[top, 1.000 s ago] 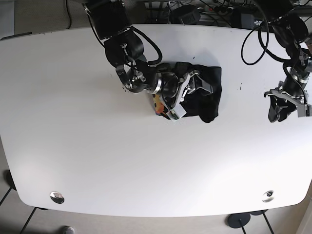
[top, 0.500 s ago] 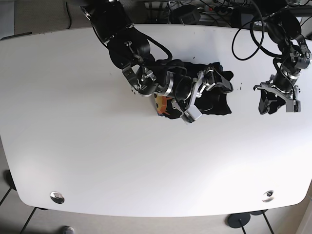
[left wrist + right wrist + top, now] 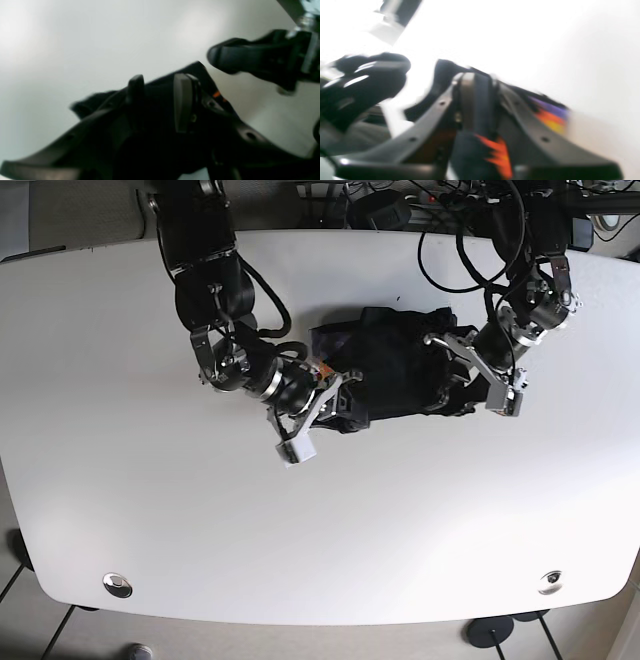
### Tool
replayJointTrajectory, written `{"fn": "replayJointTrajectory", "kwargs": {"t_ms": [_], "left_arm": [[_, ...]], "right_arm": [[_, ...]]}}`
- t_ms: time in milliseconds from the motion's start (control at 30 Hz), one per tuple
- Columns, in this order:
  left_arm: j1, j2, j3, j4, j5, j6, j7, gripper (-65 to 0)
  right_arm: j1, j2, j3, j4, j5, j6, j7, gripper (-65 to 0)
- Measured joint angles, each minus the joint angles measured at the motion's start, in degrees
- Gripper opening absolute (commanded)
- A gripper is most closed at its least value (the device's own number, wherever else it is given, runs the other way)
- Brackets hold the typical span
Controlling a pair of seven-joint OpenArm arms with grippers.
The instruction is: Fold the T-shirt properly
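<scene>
Table [image 3: 150, 500]: you have bare white top on all sides of both grippers; two metal discs sit near the front corners, well apart from the work, and cables hang behind the far edge.
In the way: nothing lies between your fingers and the shirt; the two grippers face each other across it.
Right arm: you see it on the left of the base view, reaching down from the far edge and bent toward the middle, wrist tilted low.
Right gripper [image 3: 335, 395]: closed down on the shirt's near-left edge; your wrist view shows dark cloth with an orange print pinched between the pads.
Shirt [image 3: 395, 365]: a black cloth held up off the table between the two sets of fingers, wrinkled, with a bit of orange and purple print showing at the right gripper's side.
Left gripper [image 3: 465, 380]: at the shirt's other edge, fingers in the cloth; the wrist view shows them partly closed on it.
Left arm: comes down from the far right corner, wrist angled inward toward the shirt.
</scene>
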Motion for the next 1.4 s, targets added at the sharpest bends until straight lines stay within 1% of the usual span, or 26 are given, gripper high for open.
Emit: {"fn": "replayJointTrajectory", "kwargs": {"t_ms": [67,100,167,200,233,267,300,367,400,433,500,567,633,700,767,833,867,933,967,1000,1067,1100,1167,1267,1333,1400], "left_arm": [[0.2,0.1,1.1,-4.3,0.2,0.0,0.2,-47.2],[0.0,0.2,1.1,-6.7,0.2,0.0,0.0,-47.2],[-0.1,-0.1,1.0,-11.6,0.3,0.0,-0.3,-47.2],[0.0,-0.6,1.2,-13.5,0.3,0.0,-1.5,-47.1],[0.0,-1.6,1.8,-16.3,-0.1,0.0,-4.9,-46.9],[-0.2,-2.4,2.6,-18.6,-0.5,-0.1,-7.3,-46.9],[-1.1,-3.8,4.1,-22.0,-1.7,-1.0,-10.6,-47.1],[-3.2,-5.6,6.0,-25.8,-2.3,-1.6,-13.2,-47.1],[-4.2,-6.1,6.6,-27.0,-2.4,-1.5,-13.8,-47.2],[-4.6,-6.5,6.9,-27.2,-2.3,-1.5,-13.6,-47.2],[-4.5,-6.7,7.0,-25.1,-1.5,-0.7,-12.7,-47.2],[-3.5,-6.7,6.8,-20.3,0.3,0.1,-10.6,-47.2],[-3.2,-6.7,6.8,-14.4,0.5,0.2,-10.4,-47.2],[-3.4,-6.9,6.7,-9.3,0.0,0.1,-11.0,-47.2],[-2.0,-7.0,6.7,-5.7,-0.3,0.2,-11.4,-47.2],[2.4,-7.0,6.1,-4.0,-0.2,0.2,-10.8,-47.2],[5.1,-6.8,4.8,-3.9,0.2,0.1,-10.6,-47.2],[7.2,-6.9,3.2,-5.1,0.3,0.0,-10.9,-47.2],[7.3,-6.8,3.0,-8.2,0.2,0.2,-10.8,-47.2],[7.2,-6.8,3.0,-10.4,0.2,0.2,-10.8,-47.2],[6.7,-6.9,3.1,-14.4,0.1,0.2,-11.2,-47.2],[5.0,-6.9,3.1,-16.8,-0.5,-0.3,-11.9,-47.2],[0.8,-7.4,3.6,-20.8,-0.5,-0.4,-12.1,-47.1],[-8.6,-8.3,5.8,-29.1,-0.5,-0.4,-12.2,-46.8],[-15.2,-8.3,8.4,-35.3,-0.5,-0.4,-12.5,-46.8],[-24.2,-8.1,12.8,-44.2,-0.7,-0.4,-12.5,-46.8]], "right_arm": [[0.7,0.1,0.1,-2.9,-0.1,0.07,0.9,-58.8],[0.7,0.1,0.0,-4.0,0.0,0.07,3.1,-58.8],[0.4,1.2,-0.7,-6.5,0.6,0.26,6.6,-58.8],[0.3,1.6,-0.9,-7.7,0.5,0.26,8.1,-58.8],[0.4,2.6,-1.9,-10.1,0.5,0.15,10.1,-58.8],[0.3,3.2,-2.1,-12.1,0.6,0.44,11.9,-58.8],[0.2,3.8,-2.2,-14.8,0.5,0.17,14.7,-58.8],[0.2,4.4,-2.3,-17.0,0.5,0.11,16.8,-58.8],[0.2,4.9,-2.4,-17.0,0.7,0.35,16.7,-59.0],[0.2,5.4,-2.4,-16.9,1.0,0.46,16.7,-59.0],[0.1,6.1,-2.2,-15.1,0.7,-0.13,16.4,-59.0],[-0.1,6.8,-2.2,-11.5,0.8,0.00,16.3,-59.0],[0.3,6.9,-2.2,-8.7,0.8,-0.28,16.7,-59.0],[1.2,6.4,-2.3,-7.5,0.9,0.02,16.7,-59.0],[2.5,5.3,-2.3,-8.2,0.6,0.04,16.5,-58.8],[5.5,4.0,-2.3,-12.8,0.7,0.09,16.7,-58.8],[7.1,3.4,-3.5,-15.9,0.6,0.02,16.9,-59.0],[9.3,3.7,-7.7,-19.2,0.5,-0.02,16.8,-59.1],[10.6,3.7,-10.4,-21.2,0.5,0.13,16.8,-59.1],[11.1,3.4,-11.1,-22.6,0.5,0.28,17.1,-59.1],[11.9,3.1,-12.6,-25.5,0.6,0.28,21.2,-59.1],[12.2,3.6,-14.3,-27.3,0.6,0.24,23.2,-59.1],[12.0,4.7,-16.0,-28.8,0.7,0.28,24.4,-59.1],[10.1,7.0,-16.5,-28.6,0.9,0.22,25.8,-59.3],[7.9,8.4,-16.5,-26.2,1.0,0.42,26.4,-59.3],[5.2,10.4,-16.5,-22.5,1.2,0.46,26.3,-59.3]]}}
